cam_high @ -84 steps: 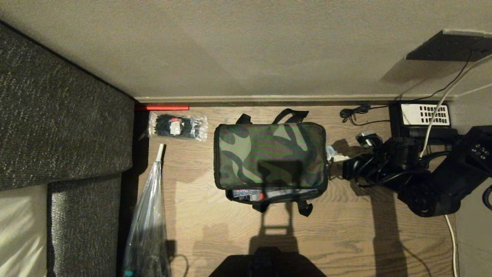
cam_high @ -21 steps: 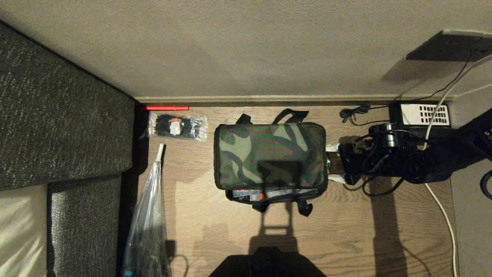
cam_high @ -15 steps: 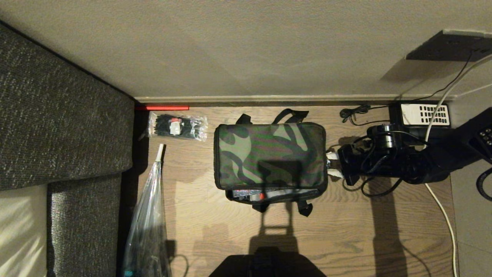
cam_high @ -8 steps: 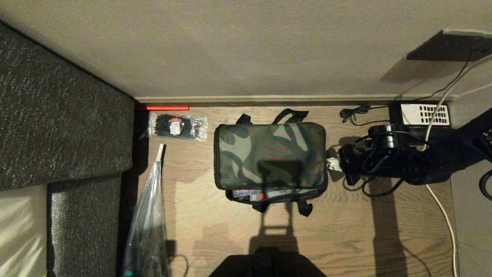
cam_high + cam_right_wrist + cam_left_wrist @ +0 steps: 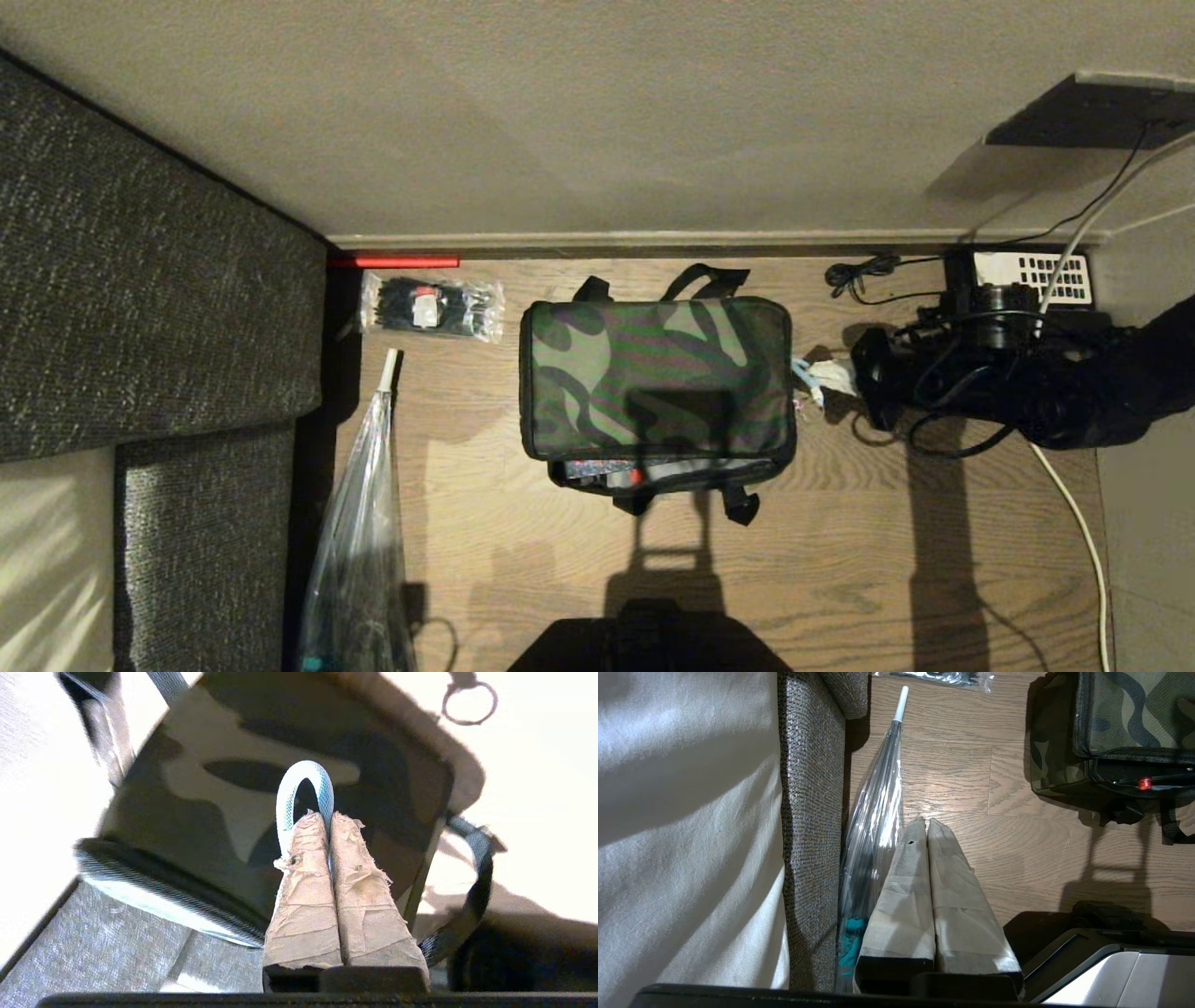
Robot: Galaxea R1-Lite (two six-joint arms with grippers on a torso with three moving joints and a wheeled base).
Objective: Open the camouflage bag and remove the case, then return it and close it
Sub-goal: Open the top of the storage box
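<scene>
- Wooden floor (image 5: 579, 579) by the wall: camouflage bag (image 5: 655, 378) lies lid side up.
- Right hand (image 5: 822, 378) pinches its pale zipper loop (image 5: 303, 791).
- Risk: loop slipping free, or pulling dragging the bag.

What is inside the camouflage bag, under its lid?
The lid of the camouflage bag covers nearly everything. Through the front gap only a silvery strip and a small red dot show; whatever else lies inside is hidden.
</scene>
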